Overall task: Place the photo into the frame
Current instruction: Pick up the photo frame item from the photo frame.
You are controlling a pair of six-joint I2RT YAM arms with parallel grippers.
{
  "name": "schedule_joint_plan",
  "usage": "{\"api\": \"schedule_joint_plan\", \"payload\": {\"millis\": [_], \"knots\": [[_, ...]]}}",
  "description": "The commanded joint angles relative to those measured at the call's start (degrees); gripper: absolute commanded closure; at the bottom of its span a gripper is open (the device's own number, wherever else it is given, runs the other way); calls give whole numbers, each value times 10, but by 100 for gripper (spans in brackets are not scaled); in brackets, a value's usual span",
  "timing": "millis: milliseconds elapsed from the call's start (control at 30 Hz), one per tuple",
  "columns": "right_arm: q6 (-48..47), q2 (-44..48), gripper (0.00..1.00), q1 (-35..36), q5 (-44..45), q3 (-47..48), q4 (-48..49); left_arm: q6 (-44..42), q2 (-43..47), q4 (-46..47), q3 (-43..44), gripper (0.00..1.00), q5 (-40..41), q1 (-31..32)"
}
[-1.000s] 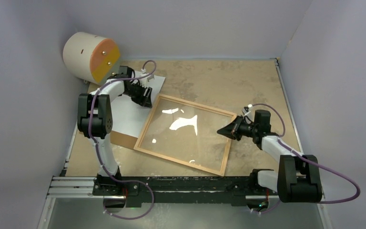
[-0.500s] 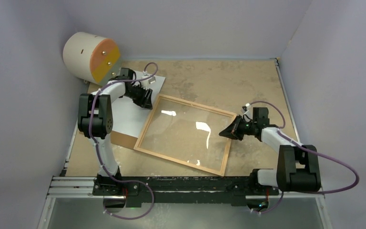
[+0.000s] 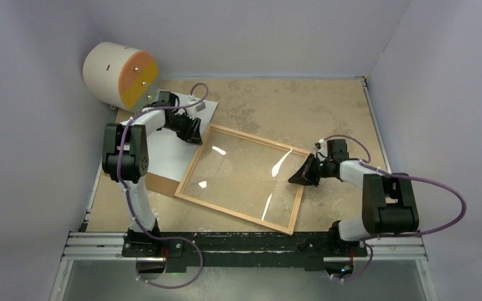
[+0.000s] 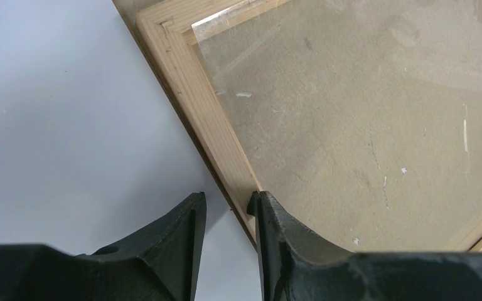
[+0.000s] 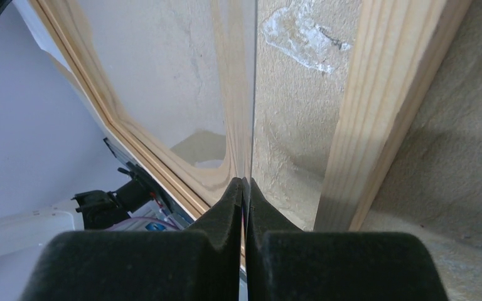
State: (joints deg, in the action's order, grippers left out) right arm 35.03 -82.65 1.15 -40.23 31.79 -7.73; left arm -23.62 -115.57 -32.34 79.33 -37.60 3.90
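Task at an early stage: the photo point(image 3: 163, 153) has not yet been placed in the frame point(image 3: 234, 212). The photo is seen white side up on the left of the table point(image 3: 326, 106), resting on a brown backing sheet point(image 3: 160, 183), with its right edge tucked under or against the frame's left rail. The frame lies flat near the middle of the table, and only bare table is seen through its pane point(image 3: 245, 175). Left to do, by judgement: the frame opened or cleared, the photo slid in, the backing fitted. The left arm is folded back and reaches to the frame's far left corner. The left gripper point(image 4: 227, 199) is pointed down with its fingers slightly apart astride the rail; a strip of photo shows between one finger and the wood, so no clamp is made. The right arm is bent inward to the frame's right side. The right gripper point(image 5: 243, 182) is held low and closed tight, the pane's thin edge running into the seam between its fingers, apparently pinched.
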Motion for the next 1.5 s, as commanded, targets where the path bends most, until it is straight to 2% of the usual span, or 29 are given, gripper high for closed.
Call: {"api": "schedule_joint_plan", "payload": {"millis": [0,67,333,500,633,733,867,967,1000,1067,1133,1233,1267,1400,1467], "knots": [[1,-13,100,15,-5,19,-1,-28,4,-3,-24,64,1,7],[9,-12,97,18,-10,13,13,-31,3,-3,-27,65,-2,7],[95,9,66,19,-60,-40,152,-39,-3,-9,-29,69,-11,8],[129,25,60,20,-75,-54,207,-39,-4,-10,-30,70,-13,10],[162,35,59,21,-77,-80,260,-43,-6,-15,-27,70,-13,12],[180,36,61,26,-76,-95,296,-45,-8,-21,-22,70,-15,12],[250,31,76,26,-116,-126,409,-49,-11,-31,-14,71,-15,12],[282,41,80,32,-136,-135,469,-49,-12,-35,-13,71,-18,12],[281,46,82,39,-136,-130,467,-47,-11,-36,-13,71,-20,12],[278,56,100,49,-126,-109,451,-43,-9,-37,-14,71,-25,12],[276,80,100,51,-105,-84,425,-39,-5,-42,-13,71,-35,12],[222,130,100,51,-63,1,303,-39,9,-60,-6,70,-51,12],[206,144,100,51,-50,34,261,-41,15,-69,0,63,-53,12],[199,175,100,54,-29,129,183,-39,54,-100,19,21,-49,0],[206,183,100,61,-23,149,170,-36,86,-115,27,12,-51,-20]]}}
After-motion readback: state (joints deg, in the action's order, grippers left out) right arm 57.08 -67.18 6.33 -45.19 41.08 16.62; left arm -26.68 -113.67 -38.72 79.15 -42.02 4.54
